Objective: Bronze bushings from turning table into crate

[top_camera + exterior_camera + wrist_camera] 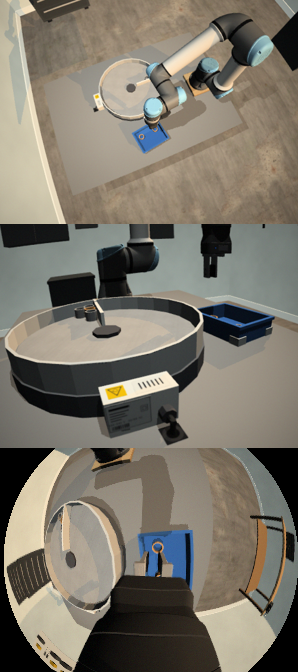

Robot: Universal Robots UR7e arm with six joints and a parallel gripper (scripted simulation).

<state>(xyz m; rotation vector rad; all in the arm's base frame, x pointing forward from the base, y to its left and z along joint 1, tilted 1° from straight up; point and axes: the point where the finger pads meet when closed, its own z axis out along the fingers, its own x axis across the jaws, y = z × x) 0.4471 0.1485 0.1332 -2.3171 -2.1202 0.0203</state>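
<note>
My gripper (210, 276) (153, 558) is part open and hangs high above the blue crate (152, 150) (258, 320) (179, 540), with no bushing visible between its fingers. Two bronze bushings are in the crate: one (141, 139) (239, 324) near its far end and one (155, 131) (214, 316) (158, 552) near its robot-side end. On the turning table (117, 92) (98, 350) (89, 565), two steel bushings (80, 313) (90, 316) stand left of the divider bar, with a bronze rim (90, 309) close behind them. The arm hides part of this area in the top view.
The turning table has a raised rim (155, 357), a divider bar (100, 313) and a dark centre hub (130, 87) (106, 331). A white control box (98, 101) (140, 391) stands at its outer side. The crate is close beside the rim.
</note>
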